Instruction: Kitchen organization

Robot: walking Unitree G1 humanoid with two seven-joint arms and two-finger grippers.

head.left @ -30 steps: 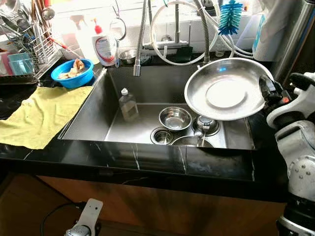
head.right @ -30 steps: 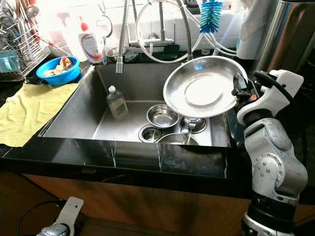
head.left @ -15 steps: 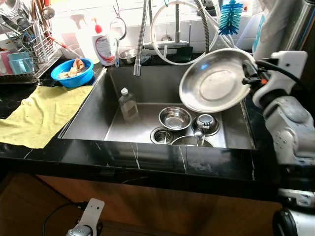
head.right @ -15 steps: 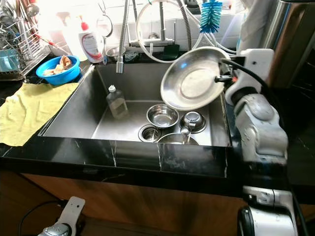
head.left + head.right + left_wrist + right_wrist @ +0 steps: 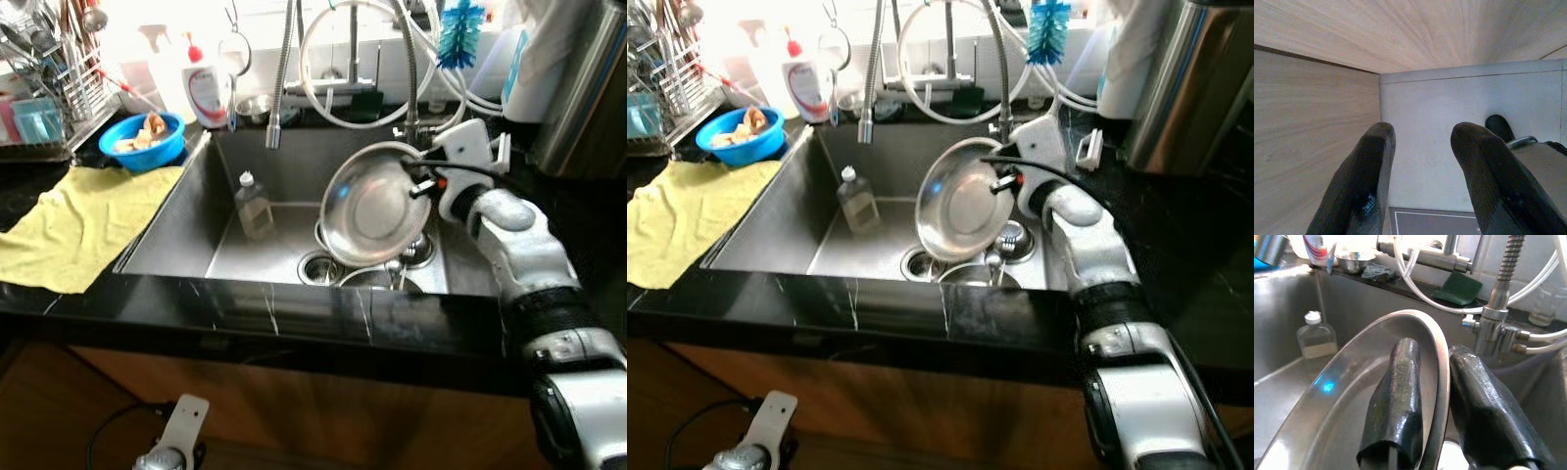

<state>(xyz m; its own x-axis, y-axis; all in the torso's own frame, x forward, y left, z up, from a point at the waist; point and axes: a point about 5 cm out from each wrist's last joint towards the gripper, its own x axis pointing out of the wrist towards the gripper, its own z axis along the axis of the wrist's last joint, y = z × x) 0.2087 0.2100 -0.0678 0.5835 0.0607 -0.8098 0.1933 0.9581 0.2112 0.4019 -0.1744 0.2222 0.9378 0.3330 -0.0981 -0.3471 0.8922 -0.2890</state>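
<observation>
Yellow cloth (image 5: 73, 225) lies spread over the black counter (image 5: 323, 323) at the left of the frame, and above it, in the upper left, a wire dish rack (image 5: 54, 83) holds utensils. Just right of the rack sits a blue bowl (image 5: 143, 142) with scraps in it, then a white soap bottle (image 5: 209, 93) with a red cap near the back wall. The steel sink (image 5: 186, 220) takes up the middle of the frame; a small clear bottle (image 5: 253, 206) stands upright on its floor at the left, under the hanging spring faucet (image 5: 279, 78). Right of centre, the right gripper (image 5: 1430, 406) is pinched narrowly on the rim of a round steel plate (image 5: 372, 208), one finger (image 5: 1396, 401) inside the dish and one behind it, holding it tilted on edge over the sink above the drain (image 5: 321, 269) and other steel dishes (image 5: 411, 250). A blue bottle brush (image 5: 458, 34) hangs in the upper right. The left gripper (image 5: 1422, 181) hangs by a pale wooden cabinet (image 5: 1317, 88) front in the lower part of the frame, its fingers apart and holding nothing.
</observation>
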